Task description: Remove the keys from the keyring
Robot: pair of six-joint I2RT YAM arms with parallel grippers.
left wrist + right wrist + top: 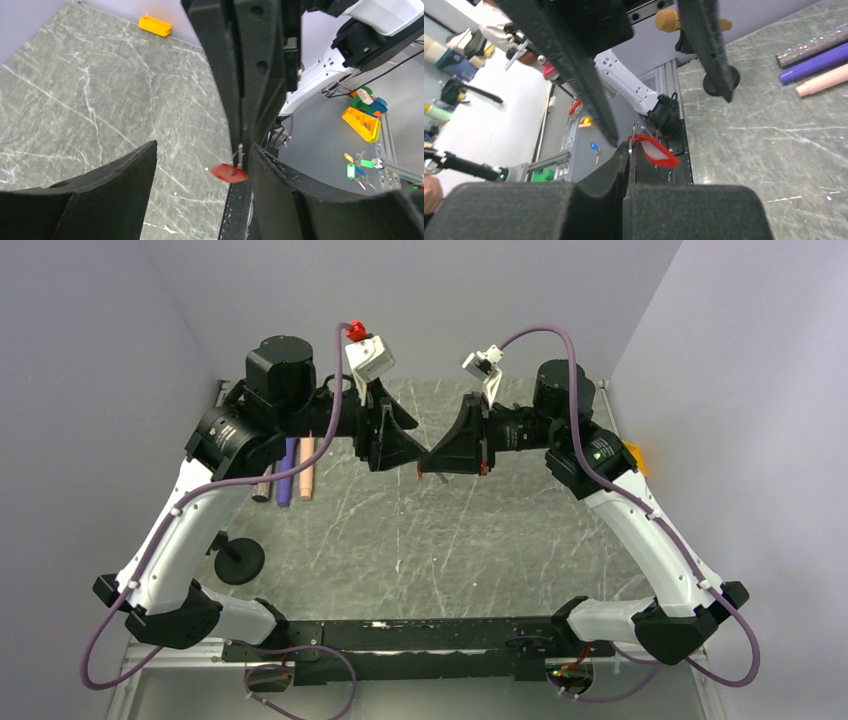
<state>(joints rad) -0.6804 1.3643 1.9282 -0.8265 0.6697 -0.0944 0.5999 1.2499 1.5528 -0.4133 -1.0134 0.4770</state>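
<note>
- Arms, from the top external view: two, mine, reaching in from either side. My left end effector (398, 448) and my right end effector (445, 455) meet tip to tip above the middle of the bench (420, 560). The keyring's red tag shows from up here.
- Same view, counted: three sticks (288, 475) lie side by side under my left arm, with one black round-based piece (238, 560) near them. One yellow-orange box (632, 454) peeps out behind my right arm.
- Left wrist view: my left end effector stands wide, one finger (100, 195) on each side of my right end effector's tip, gripping nothing.
- The keyring (229, 173) shows here in that gap, nearer the right-hand finger: one red tag under a thin metal ring, which my right end effector pinches from above.
- Only this view shows the box whole at the bench's far edge. It also shows four loose tagged keys (352, 170) past the bench's side, two green, one yellow and one blue.
- Right wrist view: my right end effector (628, 150) is closed tight on the metal ring. The red tag juts past the fingertips, clear above the bench. I cannot tell whether a key hangs on the ring.
- This view alone tells the sticks apart as glittery, purple and pink. It also shows one blue-tagged key (595, 147) off the bench.
</note>
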